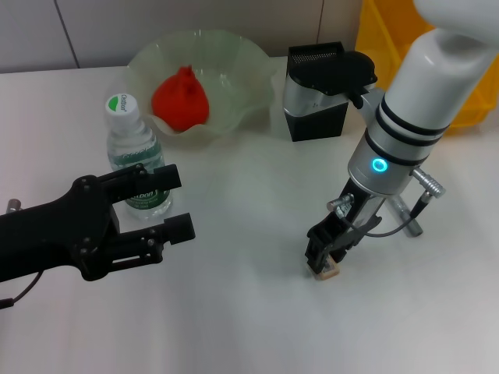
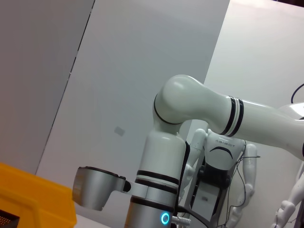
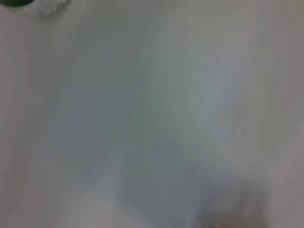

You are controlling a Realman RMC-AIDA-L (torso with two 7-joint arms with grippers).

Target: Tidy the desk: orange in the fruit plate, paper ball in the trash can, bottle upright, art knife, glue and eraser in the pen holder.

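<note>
The eraser (image 1: pixel 328 271) was a tiny tan block, and in my head view it sat low on the white counter (image 1: pixel 249 327), right of centre and well apart from everything else. The right pincer (image 1: pixel 325 255) pointed straight down over it, its black fingers still part open around the block, with the block's lower edge showing beneath them at the counter. I could not tell whether the block touched the counter or was just above it. Farther back, the orange (image 1: pixel 181 100), red-orange with a slightly pointed top, lay inside the pale green fruit plate (image 1: pixel 249 74) with its ruffled rim. The bottle (image 1: pixel 134 148) stood upright just in front of the plate's left side, clear with a green label and green-and-white cap. The black mesh pen holder (image 1: pixel 316 89) stood right of the plate, partly hidden by the right arm, and the yellow trash can (image 1: pixel 382 35) showed behind that arm. The left pincer (image 1: pixel 168 204) hovered at the lower left in front of the bottle, its two fingers apart and holding nothing.

My left wrist view looked across at the white right arm (image 2: pixel 190 123) against a pale wall, with a corner of the trash can (image 2: pixel 33 194) at the edge.

My right wrist view gave me only a blurred pale surface, with a dark green trace in one corner that I could not identify.
</note>
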